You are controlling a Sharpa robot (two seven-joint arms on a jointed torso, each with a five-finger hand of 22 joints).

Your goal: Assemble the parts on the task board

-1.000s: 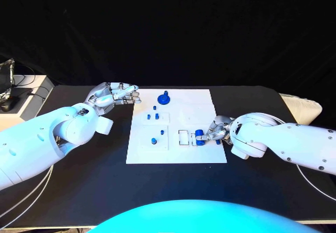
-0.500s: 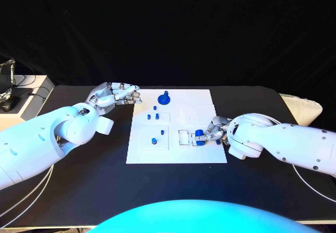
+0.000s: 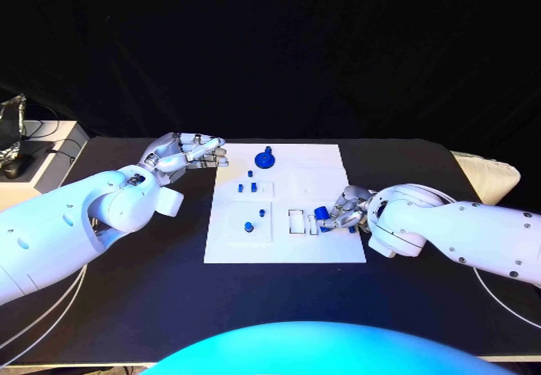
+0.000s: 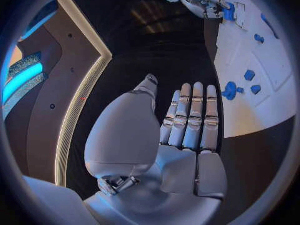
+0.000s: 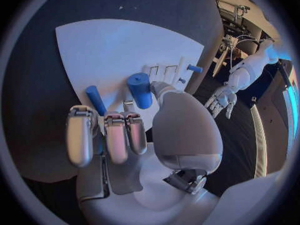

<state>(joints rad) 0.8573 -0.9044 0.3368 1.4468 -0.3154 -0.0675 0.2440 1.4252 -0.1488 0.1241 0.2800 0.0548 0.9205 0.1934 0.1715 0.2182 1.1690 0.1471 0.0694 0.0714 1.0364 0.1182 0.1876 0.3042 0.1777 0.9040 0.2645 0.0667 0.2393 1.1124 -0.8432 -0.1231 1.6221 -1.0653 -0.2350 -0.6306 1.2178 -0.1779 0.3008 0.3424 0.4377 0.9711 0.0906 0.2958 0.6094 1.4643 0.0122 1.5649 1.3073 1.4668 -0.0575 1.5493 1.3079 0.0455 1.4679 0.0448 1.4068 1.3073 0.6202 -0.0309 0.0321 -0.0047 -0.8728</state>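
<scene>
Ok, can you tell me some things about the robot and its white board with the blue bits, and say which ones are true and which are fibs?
1. The right hand is over the task board, holding a blue cylinder part. True.
2. The left hand is holding a blue part. False: it holds nothing, with its fingers stretched out side by side over the black table beside the board.
3. The round blue knob sits near the board's far edge. True.
4. All the blue parts are piled on the black table. False: they are on the white board.
5. The left hand is pressing down on the board. False: it is off the board's left side.
</scene>
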